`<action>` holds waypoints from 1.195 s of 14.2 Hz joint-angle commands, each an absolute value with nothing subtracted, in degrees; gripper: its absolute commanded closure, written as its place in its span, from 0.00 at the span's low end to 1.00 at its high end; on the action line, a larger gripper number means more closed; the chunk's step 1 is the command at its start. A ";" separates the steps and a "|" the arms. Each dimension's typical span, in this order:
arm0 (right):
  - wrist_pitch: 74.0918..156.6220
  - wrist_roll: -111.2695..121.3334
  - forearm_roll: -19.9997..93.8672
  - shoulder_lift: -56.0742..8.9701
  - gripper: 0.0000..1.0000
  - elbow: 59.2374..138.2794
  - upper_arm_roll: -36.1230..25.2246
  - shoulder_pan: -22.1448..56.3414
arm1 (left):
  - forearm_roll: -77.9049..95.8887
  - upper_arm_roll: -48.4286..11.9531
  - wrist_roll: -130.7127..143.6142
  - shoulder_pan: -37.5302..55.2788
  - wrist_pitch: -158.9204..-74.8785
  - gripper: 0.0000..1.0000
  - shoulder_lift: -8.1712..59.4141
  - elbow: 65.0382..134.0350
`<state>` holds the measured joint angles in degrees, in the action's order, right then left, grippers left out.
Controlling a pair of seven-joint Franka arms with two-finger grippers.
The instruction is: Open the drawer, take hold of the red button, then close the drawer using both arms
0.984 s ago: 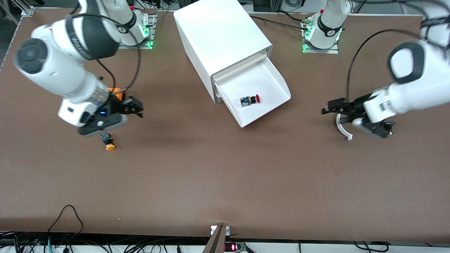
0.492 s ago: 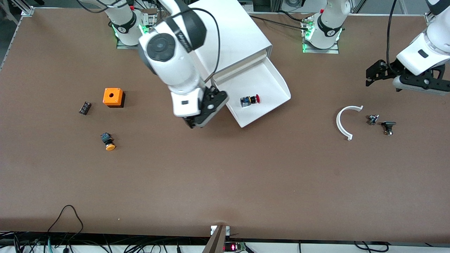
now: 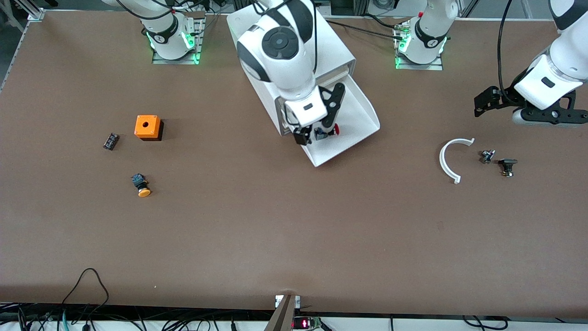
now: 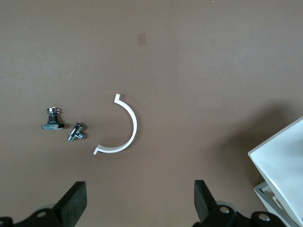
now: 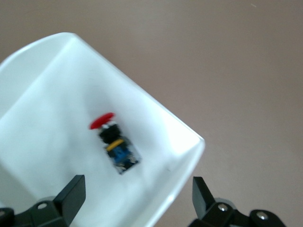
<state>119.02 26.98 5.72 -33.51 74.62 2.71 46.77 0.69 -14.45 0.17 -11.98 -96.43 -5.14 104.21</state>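
Right gripper moved over button, fingers spread, empty.

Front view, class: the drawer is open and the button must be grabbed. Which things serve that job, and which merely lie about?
Job: drawer, red button, right gripper open over it, left gripper waiting, open.

Lying about: orange box, orange-capped button, white arc, small black part, two metal fittings.

The right end effector and its wrist cover the inner part of the drawer and part of the button; the red cap and some of the body show in the front view. The right wrist view is blurred. The two small metal parts show clearly in the left wrist view. The left arm runs off the frame edge.
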 commanded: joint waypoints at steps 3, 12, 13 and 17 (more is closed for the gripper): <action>116.98 33.13 0.63 -36.20 0.00 73.21 2.02 48.60 | -0.09 -14.33 1.23 -12.22 -95.45 0.00 -4.39 102.57; 118.04 34.28 -0.09 -40.60 0.00 72.95 2.02 51.68 | -0.09 -14.68 1.14 -12.22 -95.27 0.00 -3.96 101.34; 118.04 34.36 -0.09 -40.69 0.00 72.95 2.02 51.77 | -0.09 -14.68 1.14 -12.22 -95.27 0.00 -3.96 101.34; 118.56 34.72 -0.09 -41.57 0.05 72.95 1.93 51.68 | 0.00 -14.68 1.14 -12.22 -95.27 0.00 -4.04 101.16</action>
<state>118.48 34.07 0.41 -40.39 74.57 2.31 51.33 0.69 -14.34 0.72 -12.12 -96.43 -4.83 103.08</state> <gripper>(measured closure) 0.009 0.000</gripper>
